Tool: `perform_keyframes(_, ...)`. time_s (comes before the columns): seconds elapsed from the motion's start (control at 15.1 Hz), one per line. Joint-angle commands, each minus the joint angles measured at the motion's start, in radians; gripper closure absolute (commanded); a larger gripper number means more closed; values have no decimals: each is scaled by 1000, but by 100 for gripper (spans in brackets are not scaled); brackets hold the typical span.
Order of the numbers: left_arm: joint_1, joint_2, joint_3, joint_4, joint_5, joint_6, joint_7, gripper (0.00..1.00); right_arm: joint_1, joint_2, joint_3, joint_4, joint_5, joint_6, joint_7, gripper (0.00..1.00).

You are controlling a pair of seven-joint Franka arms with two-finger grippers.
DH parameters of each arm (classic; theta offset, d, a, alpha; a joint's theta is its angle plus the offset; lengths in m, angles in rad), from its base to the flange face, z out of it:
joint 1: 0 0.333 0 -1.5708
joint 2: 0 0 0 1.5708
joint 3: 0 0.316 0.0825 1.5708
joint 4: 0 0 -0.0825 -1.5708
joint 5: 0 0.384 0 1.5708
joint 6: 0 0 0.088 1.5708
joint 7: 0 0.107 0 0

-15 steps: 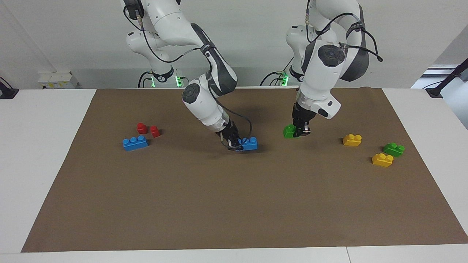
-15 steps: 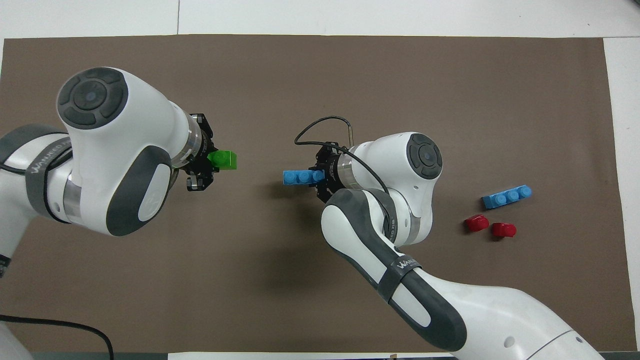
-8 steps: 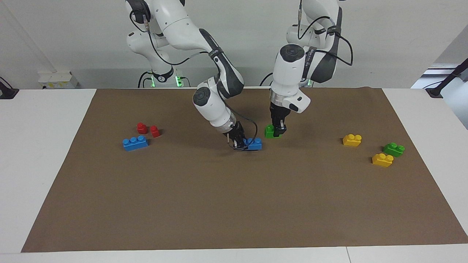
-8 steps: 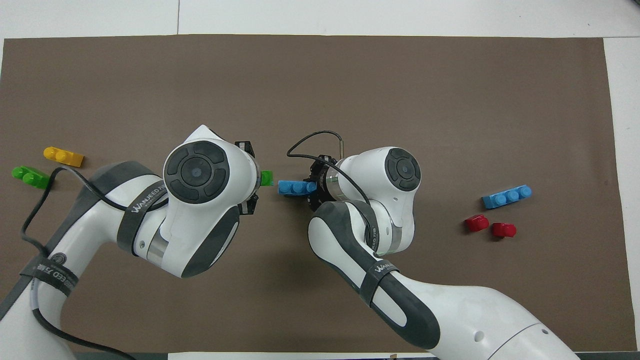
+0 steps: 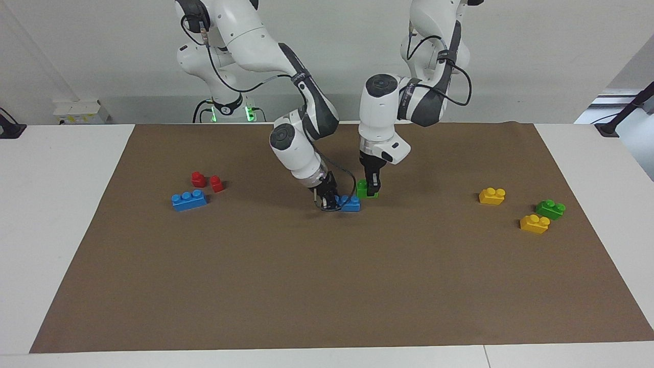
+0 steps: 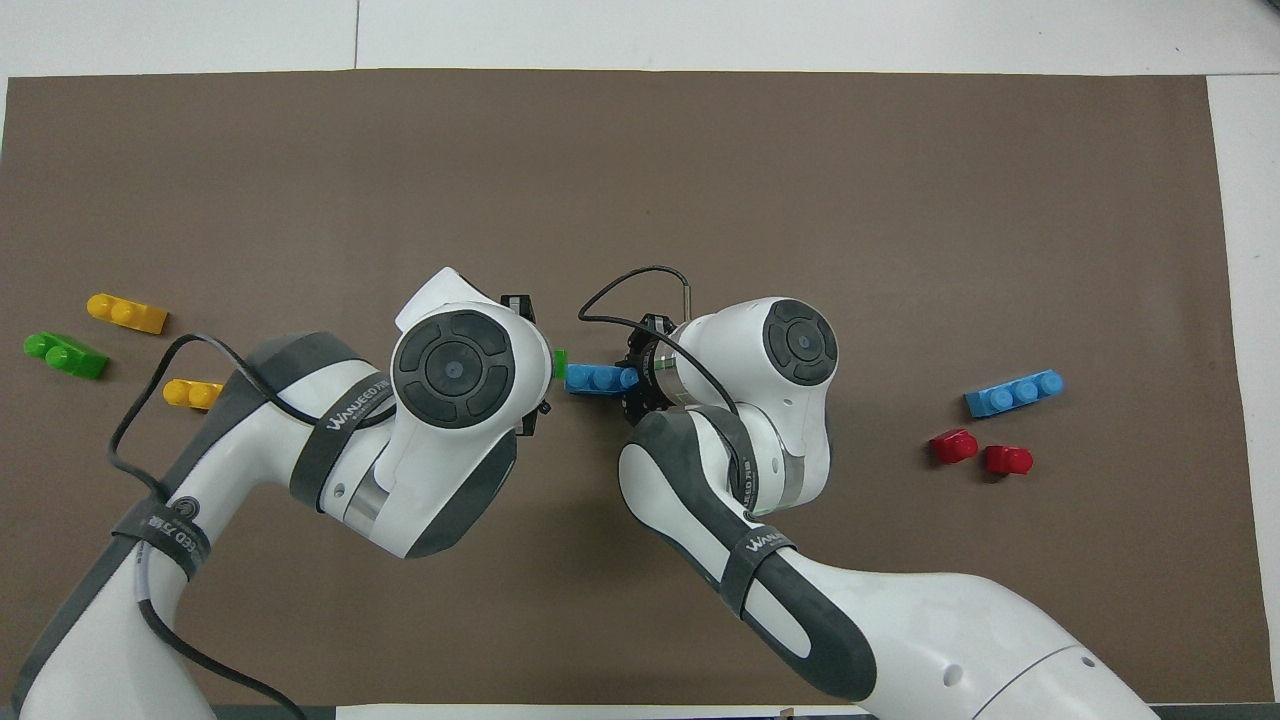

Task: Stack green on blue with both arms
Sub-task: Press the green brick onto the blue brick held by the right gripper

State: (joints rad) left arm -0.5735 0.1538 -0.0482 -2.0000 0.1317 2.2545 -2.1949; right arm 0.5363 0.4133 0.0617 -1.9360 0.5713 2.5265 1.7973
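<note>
A: From the facing view, we see the right hand (image 5: 328, 201) low at the middle of the mat (image 5: 327, 286), pinching one end of a blue brick (image 5: 349, 203) that sits at mat level.

B: And the left hand (image 5: 373, 190) comes straight down beside it, clamped on a green brick (image 5: 364, 188). We read the green as just beside the blue's free end, a little above it; whether the two touch we cannot tell.

A: Toward the right arm's end we find a second blue brick (image 5: 189, 200), with two red bricks (image 5: 207, 181) just nearer the robots. Toward the left arm's end lie two yellow bricks (image 5: 512, 209) and a second green brick (image 5: 550, 209), well apart from the hands.

B: From overhead, we see the left arm's wrist covering nearly all of the left hand (image 6: 540, 368); only a sliver of the green brick (image 6: 560, 359) shows at its edge.

A: That sliver sits right against the end of the blue brick (image 6: 596, 379), whose other end disappears into the right hand (image 6: 632, 380).

B: On the desk (image 6: 800, 30) the spare blue (image 6: 1014, 392) and reds (image 6: 981, 452) lie at one end of the mat (image 6: 700, 180), the yellows (image 6: 150, 345) and spare green (image 6: 65, 354) at the other.
</note>
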Motion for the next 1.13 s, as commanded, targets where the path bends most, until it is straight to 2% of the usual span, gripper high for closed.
perform_keyframes(0.0,-40,36,16,-7,28,48,-49,100,17,-10,-3,-32,-62,11,60,100)
perform_keyframes(0.13,-57,70,18,3,49,54,-83,100,16,-10,-3,-32,-68,9,66,100)
perform_keyframes(0.6,-60,99,16,6,77,73,-120,100,11,-10,-3,-37,-70,11,65,100)
perform_keyframes(1.06,-75,98,10,9,66,19,-158,100,7,-10,-3,-35,-73,9,65,100)
